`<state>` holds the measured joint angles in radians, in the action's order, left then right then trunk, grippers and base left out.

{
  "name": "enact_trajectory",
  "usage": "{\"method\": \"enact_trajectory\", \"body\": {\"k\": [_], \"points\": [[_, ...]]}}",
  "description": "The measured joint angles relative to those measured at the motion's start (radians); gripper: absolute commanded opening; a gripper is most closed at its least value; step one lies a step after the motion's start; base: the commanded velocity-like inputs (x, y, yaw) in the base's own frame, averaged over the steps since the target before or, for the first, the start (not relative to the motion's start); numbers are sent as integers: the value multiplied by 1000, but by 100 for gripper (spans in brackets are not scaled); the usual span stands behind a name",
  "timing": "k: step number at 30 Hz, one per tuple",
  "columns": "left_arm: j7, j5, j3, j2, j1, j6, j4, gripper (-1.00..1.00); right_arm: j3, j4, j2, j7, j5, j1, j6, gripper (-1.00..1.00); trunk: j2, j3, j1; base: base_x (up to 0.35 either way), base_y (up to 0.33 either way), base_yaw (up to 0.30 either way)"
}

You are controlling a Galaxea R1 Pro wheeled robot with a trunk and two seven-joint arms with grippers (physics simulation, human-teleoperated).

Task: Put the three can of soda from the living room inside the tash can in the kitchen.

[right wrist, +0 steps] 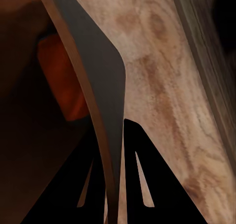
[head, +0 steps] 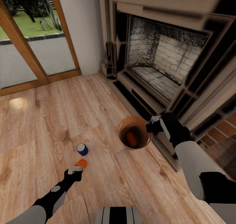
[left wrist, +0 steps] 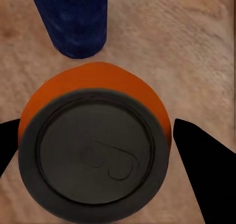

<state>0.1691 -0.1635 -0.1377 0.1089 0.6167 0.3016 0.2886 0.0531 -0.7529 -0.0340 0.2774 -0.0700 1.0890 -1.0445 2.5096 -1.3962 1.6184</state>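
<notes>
The brick fireplace [head: 164,60] rises beyond my right gripper [head: 151,127], which pinches the thin rim of the tapered, coppery-lined tash can [head: 122,132] holding one orange can [head: 131,138]. My left gripper [head: 76,170] straddles a smooth orange soda can [left wrist: 96,150], fingers [left wrist: 206,175] apart, not clamped. The blue can [head: 82,149] stands just beyond on open plank floor [head: 39,129].

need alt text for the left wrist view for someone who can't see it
An upright orange soda can, seen from above with its dark pull-tab top facing the camera, sits between the two black fingers of the open left claw. Just beyond it a blue can stands on the light wood plank floor.
</notes>
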Motion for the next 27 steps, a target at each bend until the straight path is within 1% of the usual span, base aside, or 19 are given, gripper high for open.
{"method": "enact_trajectory", "body": {"k": [14,18,20,21,22,25,27], "points": [[3,0,0,0,0,0,0,-100,1,0,2,0,-1,0,0,-100,-3,54,-6,0,0,0],[7,0,0,1,0,-11,-1,-100,1,0,2,0,1,-1,0,-100,-3,54,-6,0,0,0],[7,-1,-1,1,0,-41,-1,-100,2,0,2,0,-3,-1,0,-100,-3,54,-6,0,0,0],[5,0,-2,1,0,-92,-2,-100,2,0,2,0,-4,-2,0,-100,-3,54,-6,0,0,0],[1,-1,-2,1,0,-163,-1,-100,2,0,2,-1,-4,-2,0,-100,-3,54,-6,0,0,0],[-2,-3,-2,2,0,-215,0,-100,3,0,2,-2,0,-2,0,-100,-3,54,-6,0,0,0],[-1,-4,-1,2,0,-224,0,-100,3,0,2,-4,0,-2,0,-100,-3,54,-6,0,0,0]]}}
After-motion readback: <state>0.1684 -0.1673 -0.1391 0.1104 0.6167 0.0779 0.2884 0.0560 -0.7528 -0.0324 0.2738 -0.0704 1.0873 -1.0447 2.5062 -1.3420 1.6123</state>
